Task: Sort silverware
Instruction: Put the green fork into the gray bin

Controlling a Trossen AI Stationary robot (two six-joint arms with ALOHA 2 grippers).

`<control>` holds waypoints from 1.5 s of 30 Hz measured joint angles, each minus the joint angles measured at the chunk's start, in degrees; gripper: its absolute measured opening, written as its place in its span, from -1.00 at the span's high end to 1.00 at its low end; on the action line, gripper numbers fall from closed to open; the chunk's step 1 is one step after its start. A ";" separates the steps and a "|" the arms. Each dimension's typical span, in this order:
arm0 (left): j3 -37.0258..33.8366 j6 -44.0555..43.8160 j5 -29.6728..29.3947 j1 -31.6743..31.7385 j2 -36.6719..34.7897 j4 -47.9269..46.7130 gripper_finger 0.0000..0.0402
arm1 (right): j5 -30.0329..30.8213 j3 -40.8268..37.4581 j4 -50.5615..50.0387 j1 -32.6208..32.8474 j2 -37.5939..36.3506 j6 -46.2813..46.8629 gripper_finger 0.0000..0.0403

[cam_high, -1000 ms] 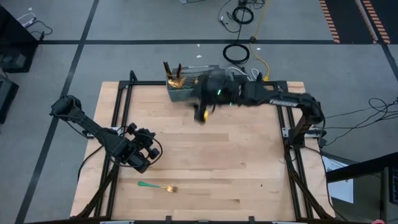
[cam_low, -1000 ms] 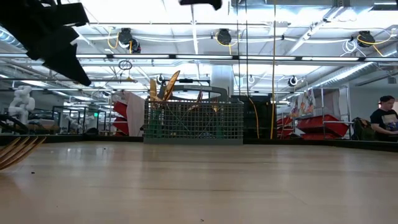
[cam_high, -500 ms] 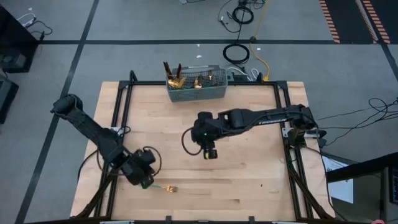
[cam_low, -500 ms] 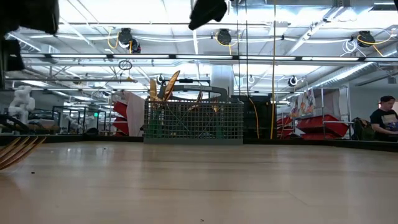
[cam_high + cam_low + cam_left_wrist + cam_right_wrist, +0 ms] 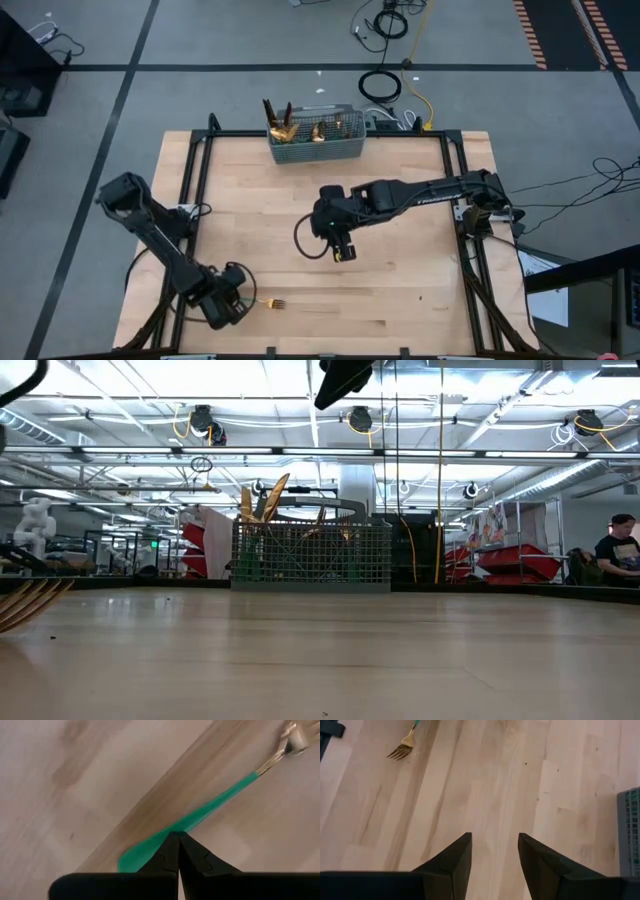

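One fork lies flat on the wooden table near its near edge, gold head (image 5: 276, 303) toward the right, teal handle (image 5: 215, 802) toward the left. In the low view its tines (image 5: 30, 600) show at the far left. My left gripper (image 5: 232, 304) is down on that handle, shut. My right gripper (image 5: 341, 252) hangs open above the table's middle, touching nothing; its wrist view shows the fork (image 5: 402, 747) farther off. The rest of the silverware (image 5: 279, 116) stands in the grey mesh caddy (image 5: 315, 137) at the far edge. My left gripper has its shut fingertips (image 5: 178, 838) on the fork's teal handle near its wide free end (image 5: 150, 851), coming from above and lying across it. The fork lies flat on the table. The fingers themselves hide whether the handle sits between them or under them.
The caddy (image 5: 310, 565) stands at the middle of the far edge, gold heads (image 5: 265, 500) sticking up from its left compartment. Its corner shows in the right wrist view (image 5: 630, 830). Bare wood lies between both grippers. A person (image 5: 622, 550) sits in the room beyond.
My left gripper has moved toward the near edge and come down onto the fork's handle. My right gripper has left the caddy and moved toward the table's middle. The fork has stayed where it lay.
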 joint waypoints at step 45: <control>5.45 -1.16 -4.54 6.20 -4.51 -7.64 1.00 | -16.31 -4.48 5.16 4.84 1.90 2.96 0.23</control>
